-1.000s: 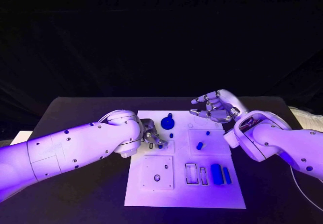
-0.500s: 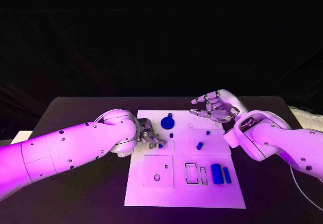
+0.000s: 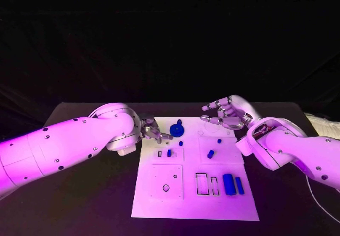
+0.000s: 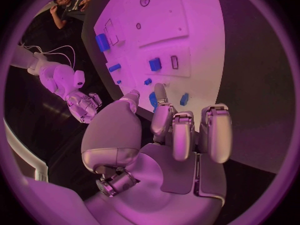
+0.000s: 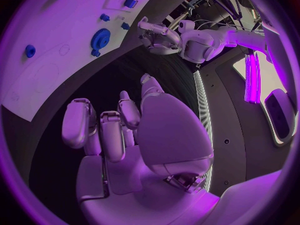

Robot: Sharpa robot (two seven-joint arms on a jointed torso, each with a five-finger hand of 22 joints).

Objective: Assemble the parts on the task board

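Note:
The white task board (image 3: 163, 196) lies in the middle of the black table. My left hand (image 3: 152, 132) hovers at the board's far left edge with fingers apart, holding nothing, close to the blue gear (image 3: 176, 130). A small blue part (image 3: 168, 153) stands in a slot just nearer than that hand; the left wrist view shows the same part (image 4: 154, 64). My right hand (image 3: 227, 114) hangs over the board's far right corner, fingers bent and spread, holding nothing. A blue peg (image 3: 210, 154) sits mid-board. A thick blue cylinder (image 3: 228, 183) and a slim blue bar (image 3: 240, 185) lie at the near right.
Two tiny blue pieces (image 3: 181, 143) (image 3: 218, 140) sit on the board's far half. A square plate with a small hole (image 3: 165, 187) and open rectangular slots (image 3: 202, 182) occupy the near half. Bare black table (image 3: 85, 196) flanks the board.
My left hand has pulled back from the small blue part in the slot toward the board's far left edge, leaving the part standing there. The right hand has stayed put.

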